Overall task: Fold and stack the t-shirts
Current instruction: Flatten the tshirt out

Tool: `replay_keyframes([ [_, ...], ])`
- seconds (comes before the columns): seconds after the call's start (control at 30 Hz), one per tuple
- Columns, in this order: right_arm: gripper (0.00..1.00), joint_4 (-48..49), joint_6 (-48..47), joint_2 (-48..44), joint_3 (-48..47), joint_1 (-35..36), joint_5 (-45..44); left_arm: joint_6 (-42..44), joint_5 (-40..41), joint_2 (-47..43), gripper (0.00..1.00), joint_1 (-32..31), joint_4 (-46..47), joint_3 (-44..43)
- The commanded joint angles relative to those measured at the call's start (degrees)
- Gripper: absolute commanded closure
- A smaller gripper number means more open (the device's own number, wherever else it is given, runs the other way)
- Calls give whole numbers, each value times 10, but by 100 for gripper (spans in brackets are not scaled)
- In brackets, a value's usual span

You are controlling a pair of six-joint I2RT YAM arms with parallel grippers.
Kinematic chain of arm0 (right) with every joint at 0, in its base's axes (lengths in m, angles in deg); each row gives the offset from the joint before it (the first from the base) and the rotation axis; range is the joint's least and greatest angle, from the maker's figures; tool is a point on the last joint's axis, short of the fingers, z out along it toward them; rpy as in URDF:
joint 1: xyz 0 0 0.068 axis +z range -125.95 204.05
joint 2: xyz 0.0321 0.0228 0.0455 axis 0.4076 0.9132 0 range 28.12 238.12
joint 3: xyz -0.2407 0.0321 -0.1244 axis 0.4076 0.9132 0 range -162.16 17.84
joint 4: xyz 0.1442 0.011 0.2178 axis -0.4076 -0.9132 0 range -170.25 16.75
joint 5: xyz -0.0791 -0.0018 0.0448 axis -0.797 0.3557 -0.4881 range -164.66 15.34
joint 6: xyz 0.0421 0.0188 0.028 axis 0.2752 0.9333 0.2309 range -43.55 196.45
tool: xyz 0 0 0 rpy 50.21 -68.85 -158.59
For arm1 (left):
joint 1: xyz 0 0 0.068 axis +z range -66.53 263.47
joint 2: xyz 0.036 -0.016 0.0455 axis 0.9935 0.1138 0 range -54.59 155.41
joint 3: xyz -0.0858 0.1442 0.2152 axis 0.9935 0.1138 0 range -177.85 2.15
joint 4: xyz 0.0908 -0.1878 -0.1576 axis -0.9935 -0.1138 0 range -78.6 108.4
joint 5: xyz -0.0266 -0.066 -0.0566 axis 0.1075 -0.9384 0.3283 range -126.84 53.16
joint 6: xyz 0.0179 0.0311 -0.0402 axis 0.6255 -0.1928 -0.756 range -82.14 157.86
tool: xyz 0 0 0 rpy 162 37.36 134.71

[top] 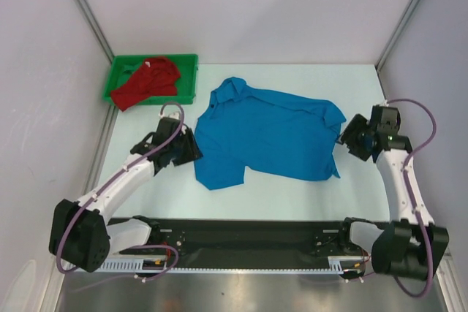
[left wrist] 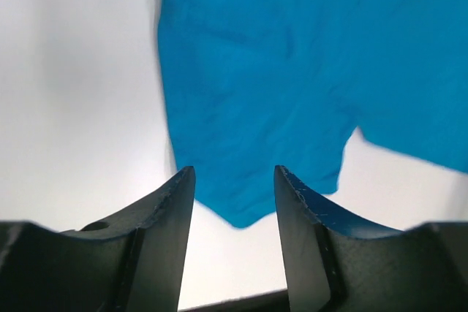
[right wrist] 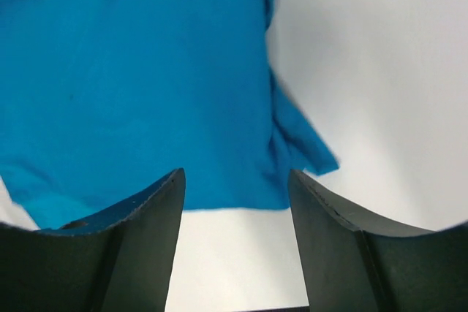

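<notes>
We see a white worktop point(top: 292, 195) carrying everything. At its centre lies the bright blue short-sleeved cloth shirt point(top: 267, 133), spread out mostly flat with some wrinkles, its collar toward eleven o'clock and one lower corner reaching toward seven o'clock. At ten o'clock from it, in the far corner of the worktop, sits a green rectangular plastic tray point(top: 191, 78). The crumpled red cloth shirt point(top: 146, 82) lies bunched inside the tray, and part of it hangs over the tray's edge at seven o'clock.

The left pincer point(top: 191, 147) sits at the blue shirt's nine o'clock edge. In the left wrist view its jaws stand apart with nothing clamped between them, and the shirt's corner lies just beyond. The right pincer point(top: 345, 139) sits at the shirt's three o'clock edge. Its jaws are likewise parted and hold nothing, with the hem lying ahead of them.
</notes>
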Motion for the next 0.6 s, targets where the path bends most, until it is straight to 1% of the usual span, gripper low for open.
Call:
replay_keyframes([
  [0.0,37,-19,-30,-57,38,27,83,-51,-62,-31,47,12,37,62],
  [0.03,37,-8,-29,-85,63,49,129,-52,-67,-35,46,15,51,76],
  [0.07,36,6,-23,-97,77,78,134,-50,-67,-37,46,19,54,87],
  [0.1,34,23,3,-111,94,165,129,-49,-68,-42,42,28,59,108],
  [0.13,32,58,19,-126,118,206,108,-49,-70,-45,39,33,68,116],
  [0.17,28,75,42,-129,134,242,97,-49,-75,-47,37,37,75,127],
  [0.2,27,96,59,-129,147,310,95,-48,-83,-52,36,42,81,142],
  [0.23,27,133,93,-124,158,333,96,-50,-89,-53,36,42,90,148],
  [0.3,27,157,117,-106,179,378,86,-51,-93,-53,34,42,94,159],
  [0.33,27,173,131,-99,182,413,74,-51,-97,-54,32,43,102,163],
  [0.4,28,185,136,-85,182,436,68,-46,-103,-56,28,43,127,182],
  [0.43,27,192,137,-82,182,450,61,-40,-109,-55,26,42,154,188],
  [0.47,28,192,140,-82,182,452,61,-38,-116,-54,23,43,170,194],
  [0.53,28,189,143,-89,182,452,59,-40,-122,-47,21,43,201,209],
  [0.57,28,184,142,-101,182,451,54,-41,-129,-30,20,42,219,215],
])
